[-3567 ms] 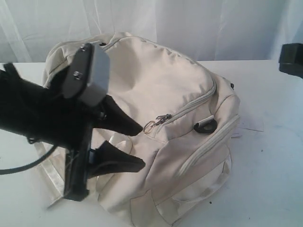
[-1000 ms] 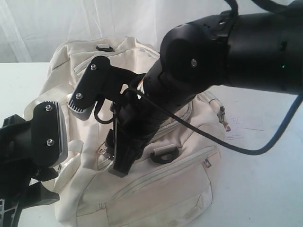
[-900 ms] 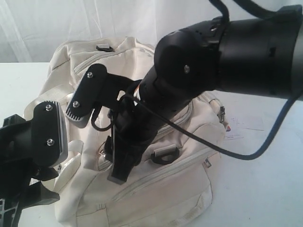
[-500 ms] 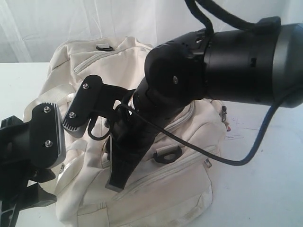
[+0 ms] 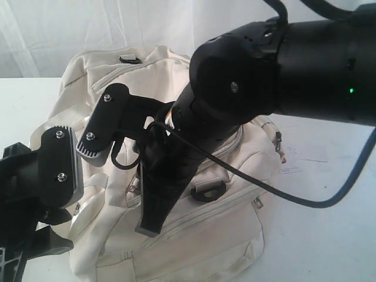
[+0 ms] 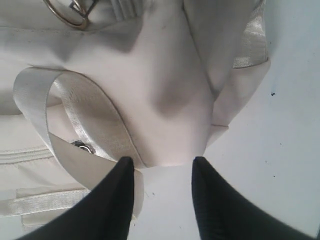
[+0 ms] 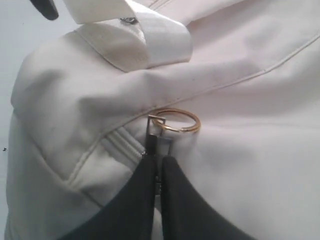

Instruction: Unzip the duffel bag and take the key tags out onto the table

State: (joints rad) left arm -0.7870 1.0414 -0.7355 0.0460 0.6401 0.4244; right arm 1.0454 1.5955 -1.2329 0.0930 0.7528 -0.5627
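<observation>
Our right end effector [image 7: 157, 161] has pinched shut on the zipper pull [image 7: 152, 131]; we hold it still on the duffel bag [image 7: 240, 75].

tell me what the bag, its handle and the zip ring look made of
Bag: cream woven fabric, matte, with soft creases and stitched seams.
Handle: webbing, slightly shiny, ribbed weave shows.
Ring: metal, likely brass-toned, thin with a bright glint.

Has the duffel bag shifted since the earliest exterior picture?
Yes. The duffel bag has slid leftward in the exterior view, its black strap ring now farther from the paper slip.
</observation>
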